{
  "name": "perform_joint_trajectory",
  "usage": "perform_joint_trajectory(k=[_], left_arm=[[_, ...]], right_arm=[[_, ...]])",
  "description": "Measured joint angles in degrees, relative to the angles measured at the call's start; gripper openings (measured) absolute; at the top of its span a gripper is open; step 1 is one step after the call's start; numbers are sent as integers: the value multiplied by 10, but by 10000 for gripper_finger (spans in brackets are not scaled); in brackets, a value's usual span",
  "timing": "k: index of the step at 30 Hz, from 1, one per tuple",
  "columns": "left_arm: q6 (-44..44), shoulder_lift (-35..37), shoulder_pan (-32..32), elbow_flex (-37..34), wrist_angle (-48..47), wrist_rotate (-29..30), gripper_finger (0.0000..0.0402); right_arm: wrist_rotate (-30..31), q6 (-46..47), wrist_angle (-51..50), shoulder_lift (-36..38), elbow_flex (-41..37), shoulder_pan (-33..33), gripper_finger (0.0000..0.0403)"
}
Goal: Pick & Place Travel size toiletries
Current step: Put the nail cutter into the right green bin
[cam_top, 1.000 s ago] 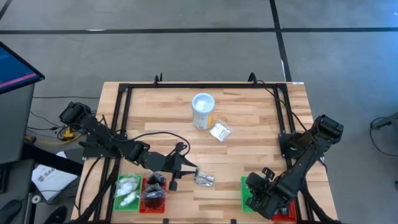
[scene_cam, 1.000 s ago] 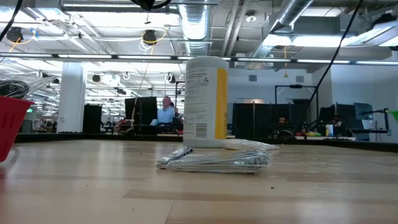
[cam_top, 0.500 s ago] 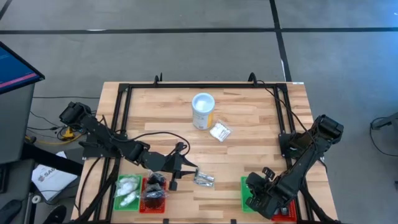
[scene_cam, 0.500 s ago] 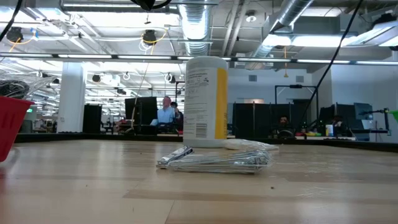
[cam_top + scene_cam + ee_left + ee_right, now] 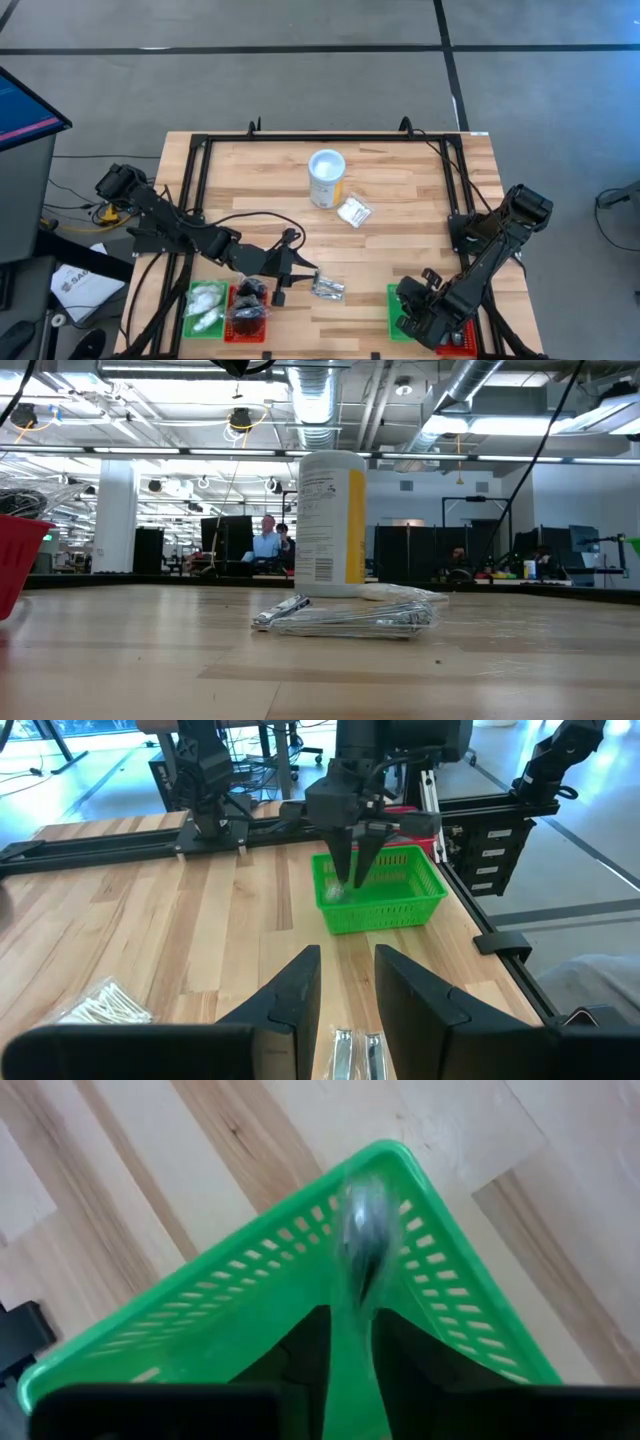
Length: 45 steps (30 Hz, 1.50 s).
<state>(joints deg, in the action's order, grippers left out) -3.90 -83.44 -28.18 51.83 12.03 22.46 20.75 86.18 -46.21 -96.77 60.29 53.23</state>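
My left gripper (image 5: 303, 276) hangs open just left of a clear-wrapped packet of silvery pieces (image 5: 328, 288), which lies flat on the wood; the same packet (image 5: 355, 1055) sits just beyond my left gripper's fingertips (image 5: 345, 982) in the left wrist view. My right gripper (image 5: 350, 870) points down into the right green tray (image 5: 385, 905) and is opening to let go of a small clear-wrapped packet (image 5: 358, 1230). Another white packet (image 5: 353, 211) lies near the white tub (image 5: 326, 178). More packets fill the left green tray (image 5: 205, 305) and left red tray (image 5: 248, 310). My right gripper releases the small clear-wrapped packet from between its two fingers (image 5: 395, 1342), coming from above and pointing down. The packet is just beyond the fingertips over the floor of the green tray. I cannot tell whether it touches the tray.
The tall white tub with a yellow label (image 5: 332, 525) stands at the table's far middle. A black frame (image 5: 320, 138) runs round the table. A red tray (image 5: 462, 340) sits right of the right green tray. Bare wood lies in the table's middle.
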Motion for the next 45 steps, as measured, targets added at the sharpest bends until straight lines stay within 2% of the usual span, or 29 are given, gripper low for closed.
perform_joint_trajectory(k=[8,12,17,20,30,34,40,45], left_arm=[[0,0,0,-1,1,0,88],[-19,0,1,-11,2,0,88],[-107,0,12,-29,5,-1,88],[-129,-12,14,-33,6,1,88],[-204,-90,34,-26,3,-8,88],[-249,-118,52,-10,-29,-37,88],[-261,-169,64,19,-58,-64,88],[-313,-197,72,65,-150,-73,88]], right_arm=[[-12,-15,-1,1,1,1,117],[20,-40,0,6,21,8,125],[65,-80,2,11,62,9,124],[76,-113,-1,11,78,3,119],[79,-176,0,10,94,-33,109],[79,-188,0,10,94,-37,108],[78,-193,0,10,94,-39,108],[78,-193,0,10,94,-38,108]])
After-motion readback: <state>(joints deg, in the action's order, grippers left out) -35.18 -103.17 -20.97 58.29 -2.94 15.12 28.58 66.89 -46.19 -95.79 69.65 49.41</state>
